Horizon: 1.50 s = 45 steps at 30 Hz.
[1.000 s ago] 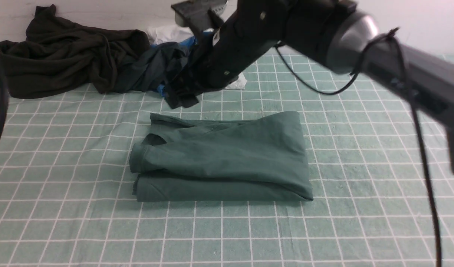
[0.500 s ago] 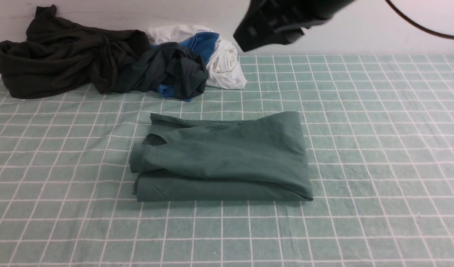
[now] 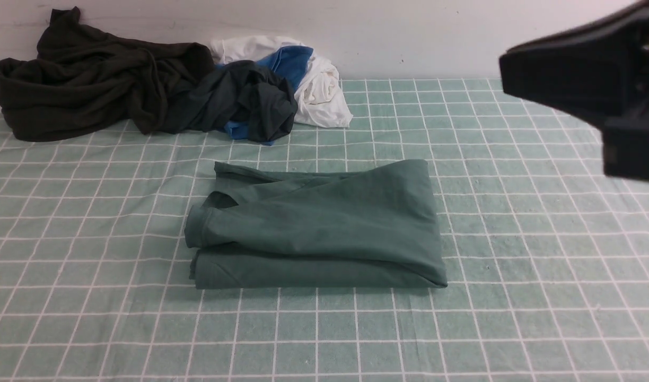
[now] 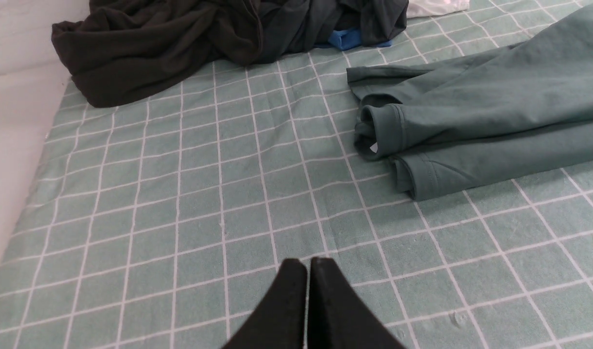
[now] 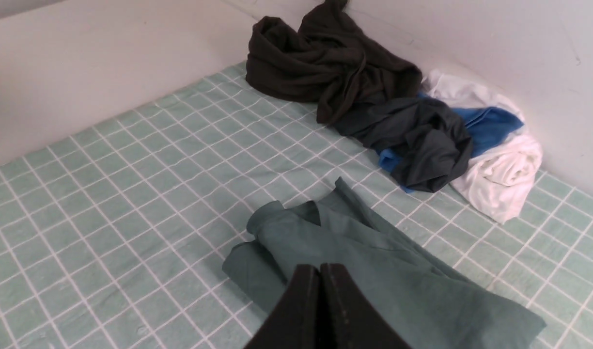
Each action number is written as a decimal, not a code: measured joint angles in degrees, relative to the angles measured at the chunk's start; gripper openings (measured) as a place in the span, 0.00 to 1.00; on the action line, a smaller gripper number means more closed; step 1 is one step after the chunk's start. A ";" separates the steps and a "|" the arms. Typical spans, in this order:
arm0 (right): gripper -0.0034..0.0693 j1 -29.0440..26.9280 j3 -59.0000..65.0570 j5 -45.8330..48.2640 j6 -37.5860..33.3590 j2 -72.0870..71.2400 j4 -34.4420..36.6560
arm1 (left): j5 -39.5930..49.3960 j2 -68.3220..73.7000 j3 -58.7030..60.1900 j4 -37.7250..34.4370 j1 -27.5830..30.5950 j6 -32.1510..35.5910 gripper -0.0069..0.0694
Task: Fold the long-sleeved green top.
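Note:
The green long-sleeved top lies folded into a flat rectangle in the middle of the checked cloth, a ribbed cuff at its left end. It also shows in the left wrist view and the right wrist view. My left gripper is shut and empty, well above bare cloth to the left of the top, apart from it. My right gripper is shut and empty, raised well above the top. In the front view the right arm is a black shape at the upper right edge.
A pile of clothes lies at the back left against the wall: a dark olive-brown garment, a blackish-green one, a blue piece and a white one. The green-and-white checked cloth covers the table.
My right arm has swung away from the clothes pile, up and across to the right edge, and its jaws have closed. The folded top has not moved.

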 joint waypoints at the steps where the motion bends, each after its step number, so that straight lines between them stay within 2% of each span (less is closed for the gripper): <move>1: 0.03 0.00 0.25 0.00 0.00 0.00 -0.05 | 0.00 0.00 0.00 0.00 0.00 0.00 0.09; 19: 0.03 0.00 3.90 5.59 0.20 -2.15 0.79 | 0.00 0.00 0.00 0.06 0.00 0.00 0.09; 21: 0.03 0.00 4.98 4.30 0.20 -2.15 1.16 | 0.00 0.00 0.00 0.06 0.00 0.00 0.09; 26: 0.03 -1.21 18.31 -11.58 2.01 -7.40 -1.35 | 0.00 0.00 0.00 0.06 0.00 0.00 0.09; 27: 0.03 -1.42 18.91 -11.58 2.10 -7.80 -1.52 | 0.00 0.00 0.00 0.06 0.00 0.00 0.09; 30: 0.03 -7.77 29.23 -19.90 3.97 -16.21 -4.20 | 0.00 0.00 0.00 0.06 0.00 0.00 0.09; 33: 0.03 -13.98 35.32 -21.44 5.78 -22.28 -5.33 | 0.00 0.00 0.00 0.06 0.00 0.00 0.09; 34: 0.03 -18.06 38.92 -21.96 7.22 -27.49 -6.18 | 0.00 0.00 0.00 0.06 0.00 0.00 0.09; 38: 0.03 -28.12 48.87 -22.50 11.59 -39.57 -9.70 | 0.00 0.00 0.00 0.06 0.00 0.00 0.09; 42: 0.03 -34.49 58.29 -22.50 16.00 -48.89 -11.63 | 0.00 0.00 0.00 0.06 0.00 0.00 0.09; 45: 0.03 -36.44 62.99 -22.50 17.69 -52.94 -12.20 | 0.00 0.00 0.00 0.06 0.00 0.00 0.09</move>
